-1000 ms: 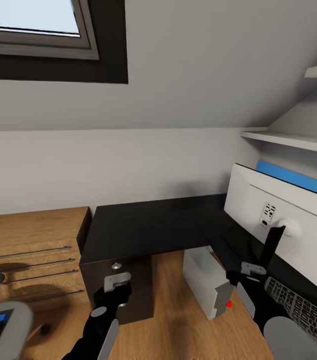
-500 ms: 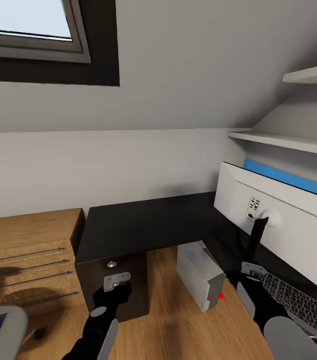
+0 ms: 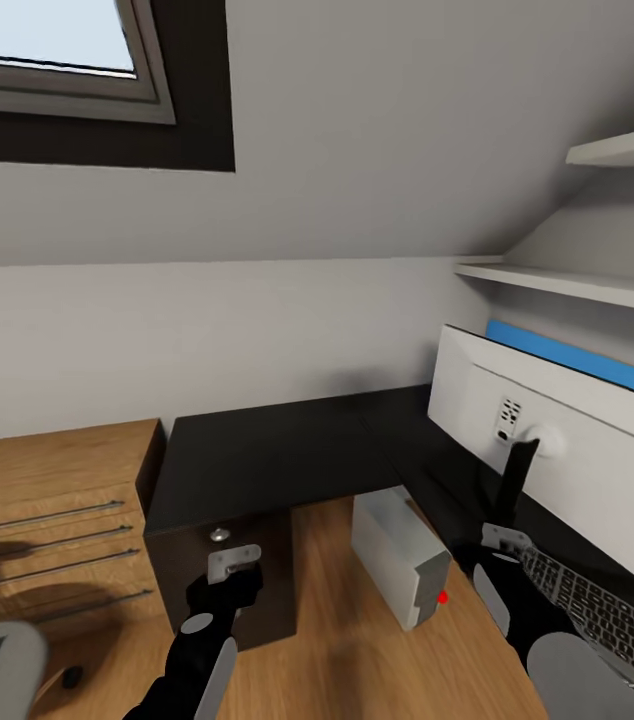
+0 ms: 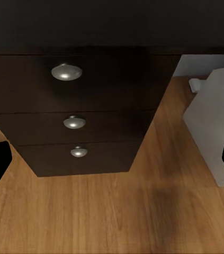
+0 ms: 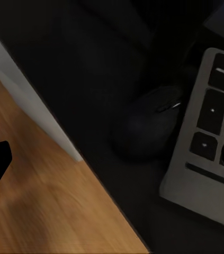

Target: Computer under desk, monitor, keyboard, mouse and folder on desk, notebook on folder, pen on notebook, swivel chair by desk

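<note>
Black L-shaped tabletop [image 3: 277,450] meets pale walls under a sloped grey ceiling and skylight [image 3: 47,50], above wood floor. At 4 o'clock the monitor [image 3: 567,450] shows its white back; the keyboard [image 3: 607,620] runs lengthwise toward 5 o'clock. The computer [image 3: 402,565] stands under the desk. Both arms reach forward, low.

Left wrist view: three-drawer unit [image 4: 80,116]; the left gripper [image 4: 112,159] has its jaws apart.

Right wrist view: the mouse [image 5: 146,124] lies just beside the keyboard; the right gripper [image 5: 117,164] has its jaws apart.

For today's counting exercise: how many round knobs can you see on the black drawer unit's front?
3, one per drawer, in the left wrist view: top knob, middle knob, bottom knob, stacked in a column on the drawer unit. None looks hidden.
</note>
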Tool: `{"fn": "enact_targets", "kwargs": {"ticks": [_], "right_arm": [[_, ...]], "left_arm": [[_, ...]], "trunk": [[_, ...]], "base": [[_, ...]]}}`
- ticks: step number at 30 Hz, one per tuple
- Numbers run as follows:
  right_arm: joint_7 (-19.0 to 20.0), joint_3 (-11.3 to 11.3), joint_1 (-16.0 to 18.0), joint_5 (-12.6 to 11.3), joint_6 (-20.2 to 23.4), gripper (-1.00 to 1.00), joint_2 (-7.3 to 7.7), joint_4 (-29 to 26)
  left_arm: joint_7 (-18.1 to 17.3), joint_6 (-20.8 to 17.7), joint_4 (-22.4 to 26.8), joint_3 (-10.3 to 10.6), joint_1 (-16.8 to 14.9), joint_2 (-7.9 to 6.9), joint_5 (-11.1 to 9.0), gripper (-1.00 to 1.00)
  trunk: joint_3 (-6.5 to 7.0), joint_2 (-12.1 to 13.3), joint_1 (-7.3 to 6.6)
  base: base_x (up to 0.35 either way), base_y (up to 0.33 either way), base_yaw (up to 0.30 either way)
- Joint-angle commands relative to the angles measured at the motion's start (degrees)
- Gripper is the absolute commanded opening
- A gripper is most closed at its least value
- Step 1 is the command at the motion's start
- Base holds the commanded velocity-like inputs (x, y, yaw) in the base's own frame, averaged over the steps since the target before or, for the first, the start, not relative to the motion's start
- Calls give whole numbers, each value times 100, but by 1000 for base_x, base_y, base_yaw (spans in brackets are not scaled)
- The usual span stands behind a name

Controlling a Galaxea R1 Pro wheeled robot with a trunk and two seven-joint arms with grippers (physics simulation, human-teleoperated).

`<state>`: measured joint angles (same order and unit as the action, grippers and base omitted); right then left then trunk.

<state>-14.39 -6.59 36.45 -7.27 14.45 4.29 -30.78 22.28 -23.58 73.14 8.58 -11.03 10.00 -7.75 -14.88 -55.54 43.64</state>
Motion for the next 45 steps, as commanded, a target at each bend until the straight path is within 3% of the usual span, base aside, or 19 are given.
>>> {"fn": "enact_targets", "kwargs": {"ticks": [1,15,33,39,45], "right_arm": [[-27,12,2,-58,20,100,2,-10],[-24,38,2,-11,-259,100,-159,-5],[-20,51,1,6,-275,100,-163,2],[-23,51,2,8,-276,100,-158,2],[-37,52,2,13,-270,100,-157,2]], "left_arm": [[48,-16,7,9,-4,0,-60,100],[42,-23,4,27,-4,0,-54,100],[17,-71,7,54,-4,0,-104,100],[5,-418,211,56,-4,0,-438,100],[-19,-1453,568,56,-4,0,-1161,100]], "trunk": [[-8,-5,3],[-8,-5,3],[-8,-5,3],[-8,-5,3],[-8,-5,3]], "base": [[251,0,-1],[68,0,0],[92,0,0],[4,0,0],[0,0,0]]}}
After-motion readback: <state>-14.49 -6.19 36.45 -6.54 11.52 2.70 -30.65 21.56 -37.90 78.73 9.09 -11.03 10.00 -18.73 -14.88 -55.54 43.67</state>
